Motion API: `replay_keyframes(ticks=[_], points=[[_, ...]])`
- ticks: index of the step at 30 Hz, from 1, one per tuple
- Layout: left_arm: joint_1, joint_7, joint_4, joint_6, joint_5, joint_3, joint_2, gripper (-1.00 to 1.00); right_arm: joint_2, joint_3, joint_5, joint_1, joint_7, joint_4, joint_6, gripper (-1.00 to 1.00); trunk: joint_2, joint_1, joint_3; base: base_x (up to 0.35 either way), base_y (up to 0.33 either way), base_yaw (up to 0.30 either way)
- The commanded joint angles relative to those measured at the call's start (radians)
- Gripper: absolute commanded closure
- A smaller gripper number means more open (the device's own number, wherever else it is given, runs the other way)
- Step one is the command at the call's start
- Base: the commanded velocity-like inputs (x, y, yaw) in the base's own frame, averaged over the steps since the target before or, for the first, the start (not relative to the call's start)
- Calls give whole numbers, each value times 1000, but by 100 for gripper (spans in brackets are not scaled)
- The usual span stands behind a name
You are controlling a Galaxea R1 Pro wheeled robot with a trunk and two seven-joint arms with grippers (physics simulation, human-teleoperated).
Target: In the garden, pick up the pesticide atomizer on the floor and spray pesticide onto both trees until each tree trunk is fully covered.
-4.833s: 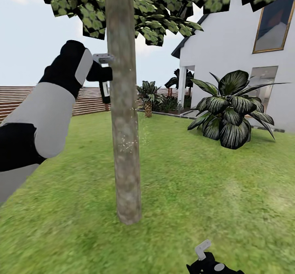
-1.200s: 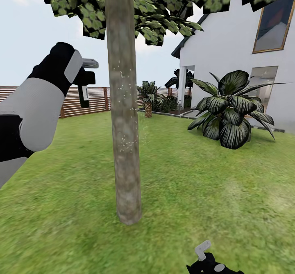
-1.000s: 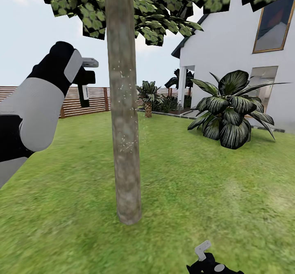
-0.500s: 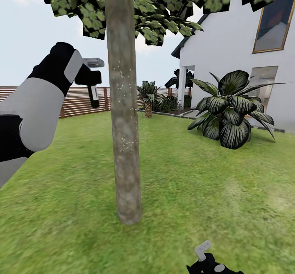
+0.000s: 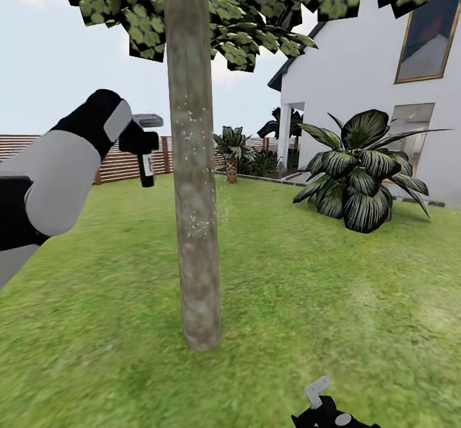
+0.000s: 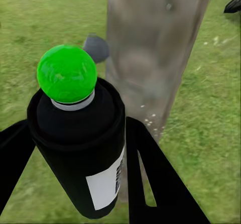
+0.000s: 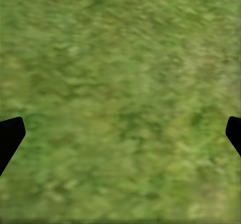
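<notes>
Left end effector aims the pesticide atomizer at the tree trunk

In the head view the left end effector (image 5: 146, 143) is clamped on the dark, green-capped pesticide atomizer (image 6: 78, 143), raised at nine o'clock of the tree trunk (image 5: 194, 178), just beside it; pale specks dot the bark. The right end effector (image 7: 120, 133), at five o'clock low over the lawn (image 5: 333, 274), has its fingers spread apart with nothing between.

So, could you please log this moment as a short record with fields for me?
setting: lawn by a white house
left gripper: shut on the pesticide atomizer, raised beside the tree trunk
atomizer top: green dot
trunk: pale specks on bark
right gripper: low over grass, open, holding nothing
nearby: broad-leaved shrub, slat fence
</notes>
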Motion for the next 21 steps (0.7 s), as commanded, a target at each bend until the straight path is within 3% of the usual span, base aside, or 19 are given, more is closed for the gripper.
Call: replay_keyframes(ticks=[1,8,12,18,20,21], points=[[0,0,26,-19,2,1,4,100,0,0,0,0,0,0,0,-100,0,0,0,0,0,0],[0,0,187,-138,2,1,8,100,0,0,0,0,0,0,-2,-100,0,0,0,0,0,0],[2,-1,206,-159,2,1,9,100,0,0,0,1,1,0,-4,-100,0,0,0,0,0,0],[16,-3,220,-246,2,1,9,100,0,0,0,2,2,0,-4,-100,0,0,0,0,0,0],[31,-3,222,-254,1,0,8,100,0,0,0,2,2,0,-4,-100,0,0,0,0,0,0],[72,-3,223,-293,1,0,7,100,0,0,0,2,2,0,-4,-100,0,0,0,0,0,0]])
